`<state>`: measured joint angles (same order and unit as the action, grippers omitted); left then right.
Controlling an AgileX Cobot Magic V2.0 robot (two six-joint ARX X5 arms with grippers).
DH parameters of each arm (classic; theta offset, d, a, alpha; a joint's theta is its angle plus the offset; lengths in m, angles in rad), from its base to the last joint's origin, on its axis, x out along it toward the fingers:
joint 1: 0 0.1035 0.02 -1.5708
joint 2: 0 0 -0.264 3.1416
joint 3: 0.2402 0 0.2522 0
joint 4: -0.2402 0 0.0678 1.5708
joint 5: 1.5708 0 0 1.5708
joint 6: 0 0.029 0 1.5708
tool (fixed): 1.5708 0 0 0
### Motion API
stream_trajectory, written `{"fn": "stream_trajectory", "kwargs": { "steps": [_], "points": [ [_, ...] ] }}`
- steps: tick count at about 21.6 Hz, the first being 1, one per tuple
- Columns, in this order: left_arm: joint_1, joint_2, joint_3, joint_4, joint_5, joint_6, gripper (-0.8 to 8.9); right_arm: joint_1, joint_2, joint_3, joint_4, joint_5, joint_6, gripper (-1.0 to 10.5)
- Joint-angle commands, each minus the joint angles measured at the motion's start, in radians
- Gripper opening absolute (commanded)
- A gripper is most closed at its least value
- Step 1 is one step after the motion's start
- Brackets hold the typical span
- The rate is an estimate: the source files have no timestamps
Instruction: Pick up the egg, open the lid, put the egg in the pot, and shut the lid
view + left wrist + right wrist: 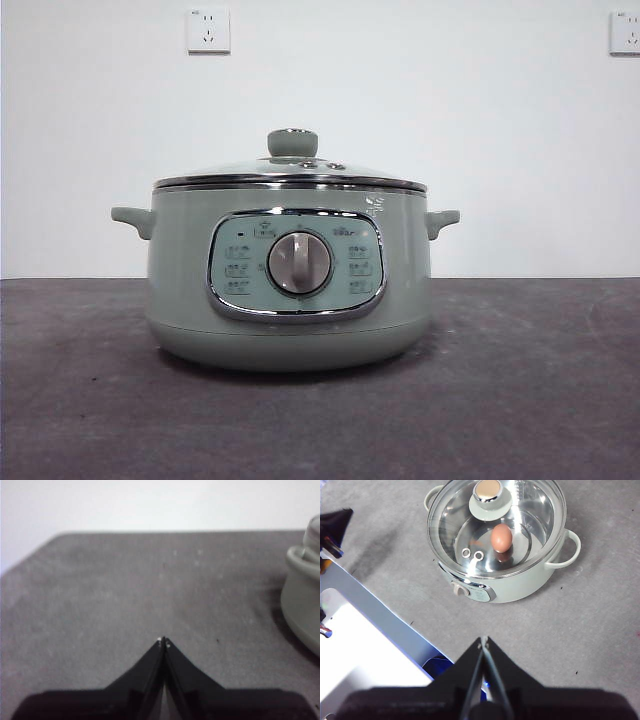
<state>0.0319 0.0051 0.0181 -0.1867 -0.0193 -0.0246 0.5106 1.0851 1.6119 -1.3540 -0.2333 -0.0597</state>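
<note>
The pale green pot (290, 280) stands in the middle of the table with the glass lid (290, 175) seated on it. In the right wrist view the pot (520, 587) is seen from high above, and the reddish-brown egg (501, 537) lies inside it under the lid (465, 525). My right gripper (484, 640) is shut and empty, well above the table on the pot's dial side. My left gripper (163, 641) is shut and empty, low over bare table beside the pot (302, 605).
The dark grey table (520, 400) stretches around the pot. A white wall with two sockets (208, 30) stands behind. In the right wrist view a white and blue robot base (365, 645) lies at the table's edge, and the other arm (332, 527) shows nearby.
</note>
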Motion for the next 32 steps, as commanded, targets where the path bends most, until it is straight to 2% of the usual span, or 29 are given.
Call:
{"fn": "stream_trajectory", "kwargs": {
  "steps": [1, 17, 18, 20, 22, 25, 30, 32],
  "points": [
    [0.002, -0.003, -0.015, -0.001, 0.024, -0.062, -0.03, 0.001, -0.005, -0.001, -0.015, 0.0, 0.006, 0.0],
    [0.002, -0.003, -0.015, 0.002, 0.021, -0.061, -0.03, 0.001, -0.006, -0.001, -0.015, 0.001, 0.006, 0.0],
    [0.002, -0.003, -0.015, 0.002, 0.021, -0.061, -0.04, 0.0, -0.006, -0.001, -0.013, 0.001, -0.001, 0.0],
    [0.002, -0.003, -0.015, 0.003, 0.021, -0.061, -0.03, -0.047, -0.027, -0.002, 0.03, -0.001, -0.075, 0.0],
    [0.002, -0.003, -0.015, 0.003, 0.021, -0.061, -0.03, -0.113, -0.067, -0.024, 0.186, -0.017, -0.061, 0.0],
    [0.002, -0.003, -0.014, 0.003, 0.021, -0.061, -0.03, -0.208, -0.182, -0.171, 0.434, -0.137, -0.017, 0.0],
    [0.002, -0.003, -0.015, 0.003, 0.021, -0.061, -0.03, -0.325, -0.454, -0.645, 0.901, -0.129, -0.008, 0.0],
    [0.002, -0.003, -0.015, 0.003, 0.021, -0.061, -0.03, -0.349, -0.524, -0.769, 1.002, -0.125, -0.004, 0.0]
  ]
}}
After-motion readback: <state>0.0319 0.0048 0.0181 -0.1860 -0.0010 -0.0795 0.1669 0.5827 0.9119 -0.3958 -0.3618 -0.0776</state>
